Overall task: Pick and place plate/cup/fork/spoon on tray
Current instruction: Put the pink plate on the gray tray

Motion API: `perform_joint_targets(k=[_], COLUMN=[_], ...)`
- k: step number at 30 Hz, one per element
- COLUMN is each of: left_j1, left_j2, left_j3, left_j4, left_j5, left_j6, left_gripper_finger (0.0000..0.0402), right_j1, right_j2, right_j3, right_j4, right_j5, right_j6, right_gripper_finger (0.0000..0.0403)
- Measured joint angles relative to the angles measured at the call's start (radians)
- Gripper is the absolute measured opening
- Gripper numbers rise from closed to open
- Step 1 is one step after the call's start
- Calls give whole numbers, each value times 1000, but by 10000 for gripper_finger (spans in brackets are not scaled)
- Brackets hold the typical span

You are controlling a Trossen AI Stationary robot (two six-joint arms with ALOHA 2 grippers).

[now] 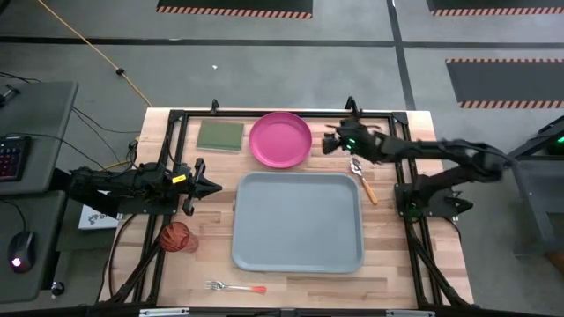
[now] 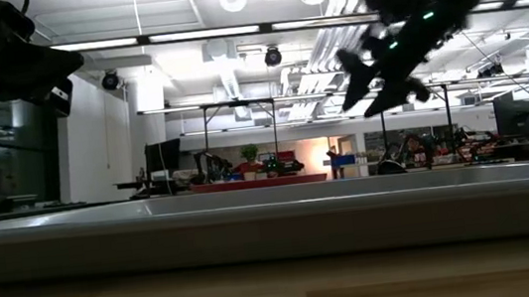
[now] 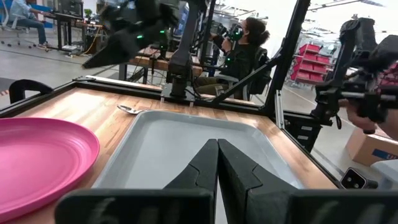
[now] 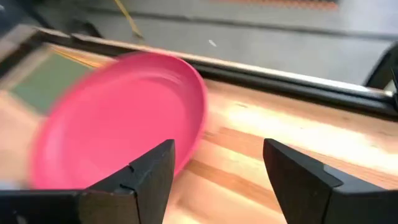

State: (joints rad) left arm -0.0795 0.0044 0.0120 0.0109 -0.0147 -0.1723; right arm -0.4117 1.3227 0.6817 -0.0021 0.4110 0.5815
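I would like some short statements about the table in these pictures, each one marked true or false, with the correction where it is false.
1. The plate lies on the tray. False: it lies on the wooden table, just beyond the tray's far rim.
2. The right gripper is open, close to the plate's edge. True.
3. The spoon lies on the table beside the tray. True.
4. The cup stands inside the tray. False: it is on the table, off the tray's left side.
5. The left gripper is shut and holds nothing. True.
6. The fork is held by the left gripper. False: it lies on the table near the front edge.
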Motion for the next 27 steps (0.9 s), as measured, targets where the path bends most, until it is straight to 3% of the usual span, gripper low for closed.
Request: perform_joint_targets(k=[6,13,27], left_j1=[0,0,0], left_j2=[0,0,0], left_j3=[0,0,0], left_j4=[0,0,0], left_j5=[0,0,0], left_j6=[0,0,0], left_gripper_finger=[0,0,0], right_j1=[-30,-33,-41], right_j2=[261,471,544], right_j3=[173,290,318], right_j4=[-15,-17,-24], right_j5=[-62,-108,-71], right_j6=[4,24,74], right_gripper_finger=[239,239,221])
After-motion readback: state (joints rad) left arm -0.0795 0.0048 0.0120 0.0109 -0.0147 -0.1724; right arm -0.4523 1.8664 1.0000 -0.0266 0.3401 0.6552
